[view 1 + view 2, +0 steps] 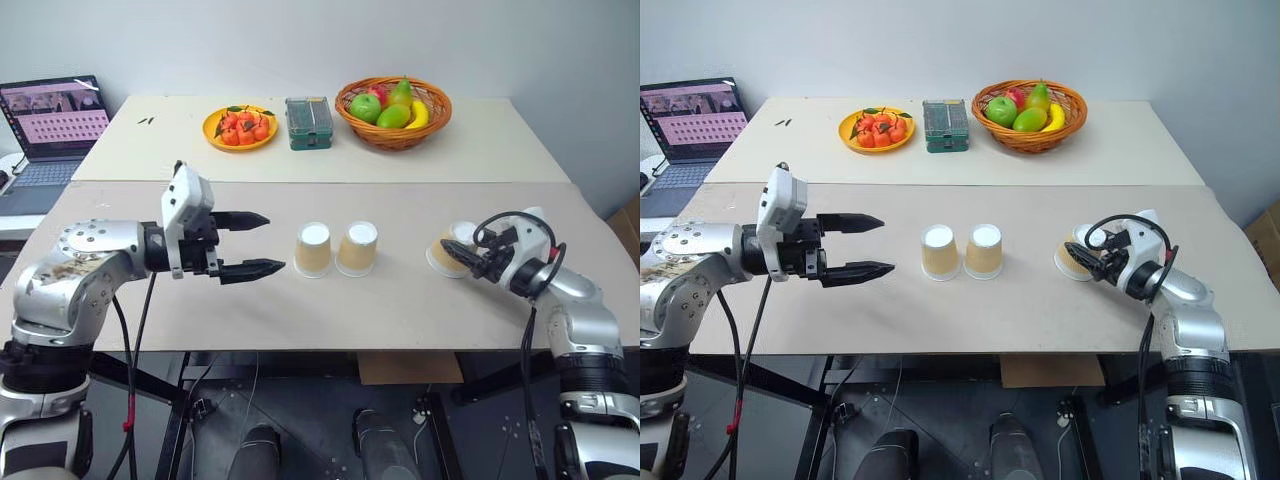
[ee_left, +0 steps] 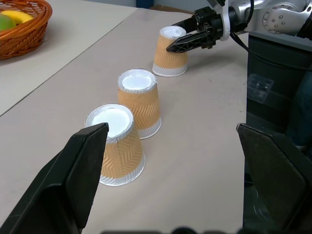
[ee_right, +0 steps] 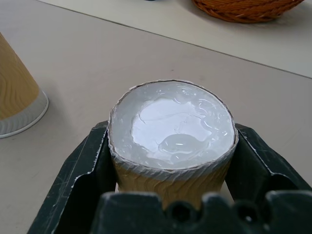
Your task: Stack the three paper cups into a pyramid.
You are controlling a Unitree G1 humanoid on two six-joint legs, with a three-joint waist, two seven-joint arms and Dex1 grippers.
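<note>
We are closing our right gripper (image 3: 171, 161) on a small tapered paper cup with tan ribbed sides and a white base (image 3: 173, 129); its two black fingers (image 3: 85, 165) are pressing against opposite sides of the cup, just under the upturned base. In the right wrist view the cup is sitting squarely between them. This upside-down cup is standing on the pale beige tabletop (image 1: 400, 300) towards our right side, well apart from the other two.

We are holding our left gripper (image 1: 250, 243) spread wide and empty above the table, its black fingers (image 1: 240, 219) pointing roughly level towards the middle. Just beyond its tips, near but not touching, two more identical tan paper cups are standing upside down side by side: the nearer cup (image 1: 313, 250) and, just beside it, the second cup (image 1: 357, 248). We cannot tell whether their rims are touching.

Farther back, on a second beige table, we are seeing a woven orange-brown basket of fruit (image 1: 394, 110), a yellow plate of small red fruits (image 1: 240, 128) and a green plastic box (image 1: 309, 122) between them. An open laptop (image 1: 48, 130) is sitting off to our left.
</note>
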